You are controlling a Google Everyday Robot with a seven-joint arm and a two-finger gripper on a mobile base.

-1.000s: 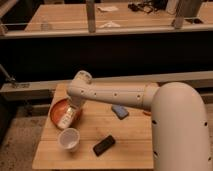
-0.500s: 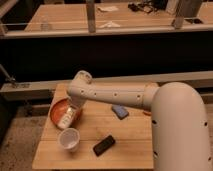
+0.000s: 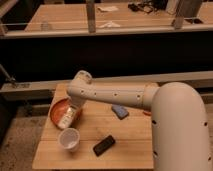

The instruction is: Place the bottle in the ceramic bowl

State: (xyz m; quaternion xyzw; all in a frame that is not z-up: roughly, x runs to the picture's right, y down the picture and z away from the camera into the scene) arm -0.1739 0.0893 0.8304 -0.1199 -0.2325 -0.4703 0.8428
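Observation:
The orange-red ceramic bowl (image 3: 57, 109) sits at the left edge of the wooden table (image 3: 125, 145). The small whitish bottle (image 3: 67, 119) rests tilted at the bowl's right side, over its rim. My gripper (image 3: 75, 107) hangs down from the white arm right above the bottle's upper end, over the bowl's right half. The arm hides part of the bowl's far rim.
A white paper cup (image 3: 69, 139) stands just in front of the bowl. A black flat object (image 3: 104, 145) lies to the cup's right. A blue object (image 3: 119, 111) lies mid-table. My large white arm body (image 3: 175, 130) covers the table's right side. A railing and another table stand behind.

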